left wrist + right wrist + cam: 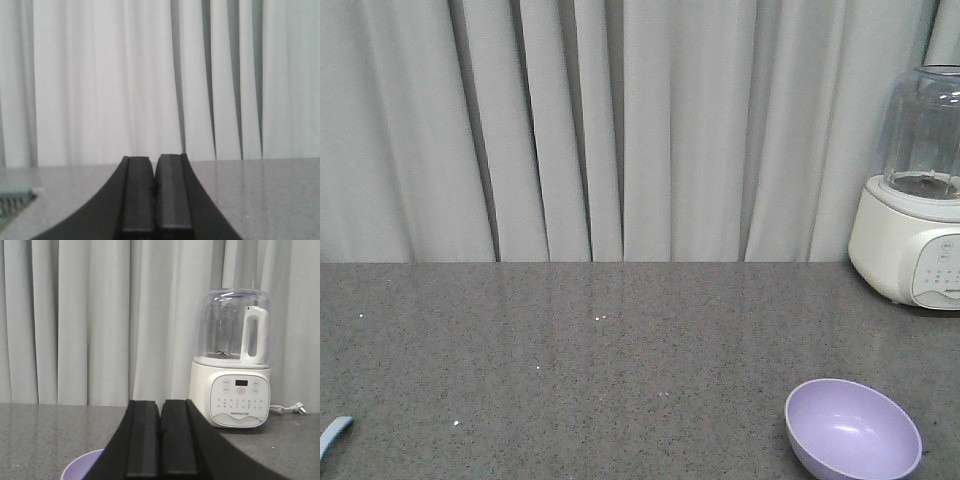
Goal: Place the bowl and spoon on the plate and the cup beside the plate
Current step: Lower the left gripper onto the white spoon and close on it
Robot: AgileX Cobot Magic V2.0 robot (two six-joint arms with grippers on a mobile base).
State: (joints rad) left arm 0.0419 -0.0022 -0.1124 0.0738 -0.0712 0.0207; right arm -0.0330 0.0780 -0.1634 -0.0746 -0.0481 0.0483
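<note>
Lavender plastic or glazed ware, the bowl sits upright and empty on the grey speckled tabletop, in front of the blender and a little to its left. It is apart from the blender and rests on bare stone, not on any plate. Far to the left of the blender, at the opposite edge of the front view, a pale-blue tip shows that may be the spoon. Too little of it is in frame to be sure. No plate and no cup appear in any view.

By my reading the task has hardly begun. Nothing is stacked or set beside anything, and the bowl, spoon and cup all remain to be placed once the plate is found.

Both arms are moving. The left end effector has its fingers pressed together on nothing, pointing at the curtain. The right end effector is likewise closed and empty, aimed at the blender, with the bowl's rim just below it at the bottom of the right wrist view.

Only one piece of writing can be read: "Joyoung" on the blender's white control panel, under a small dark display. The button labels around it are too small to make out.
</note>
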